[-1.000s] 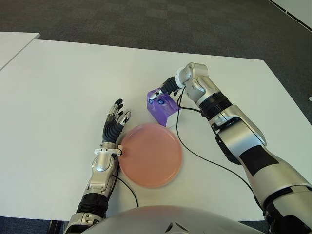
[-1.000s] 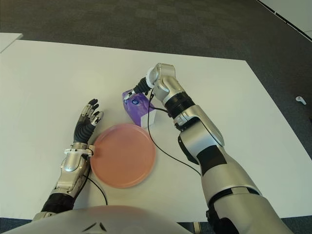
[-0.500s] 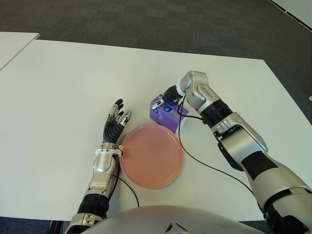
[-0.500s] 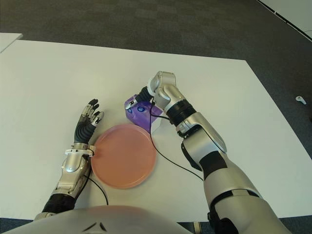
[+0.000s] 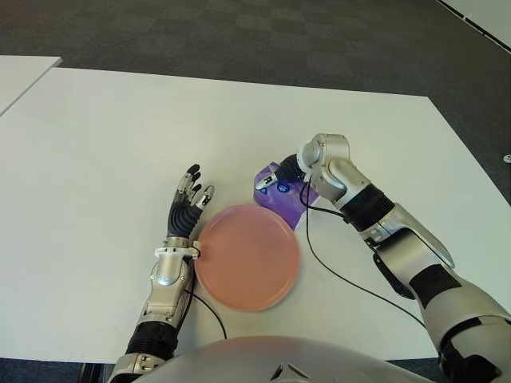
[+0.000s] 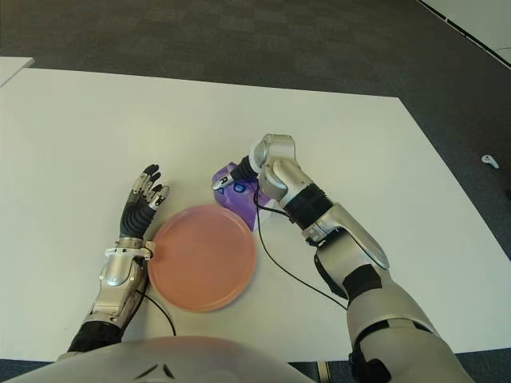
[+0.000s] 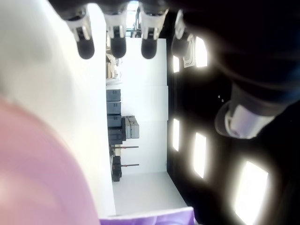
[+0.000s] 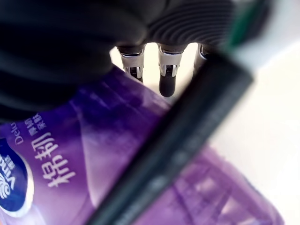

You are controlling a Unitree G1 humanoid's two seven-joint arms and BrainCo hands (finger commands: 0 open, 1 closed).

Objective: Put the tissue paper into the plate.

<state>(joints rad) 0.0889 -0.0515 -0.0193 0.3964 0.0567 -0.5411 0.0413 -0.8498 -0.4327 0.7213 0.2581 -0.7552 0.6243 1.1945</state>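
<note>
1. Left eye view: the right robot hand [image 5: 289, 171] is clamped on the purple tissue pack [image 5: 279, 194], which sits tilted just past the far rim of the pink plate [image 5: 247, 256], toward the right. The grip looks to be from the pack's far side, likely so it can be carried toward the plate without the arm crossing over it. The left robot hand [image 5: 187, 209] shows just left of the plate, fingers straight and holding nothing, out of the way.

2. Right eye view: same layout. The pack [image 6: 237, 192] overlaps the plate's [image 6: 201, 257] far rim slightly but is not inside it, so the task is not yet done. A black cable [image 6: 271, 259] trails from the right wrist across the white worktop [image 6: 72, 144].

3. Left wrist view: four fingertips [image 7: 117, 46] are spread and empty; a pink blur is probably the plate edge.

4. Right wrist view: fingers [image 8: 168, 70] curl over the pack's purple wrapper [image 8: 93, 154], which fills the view, confirming a firm hold.
</note>
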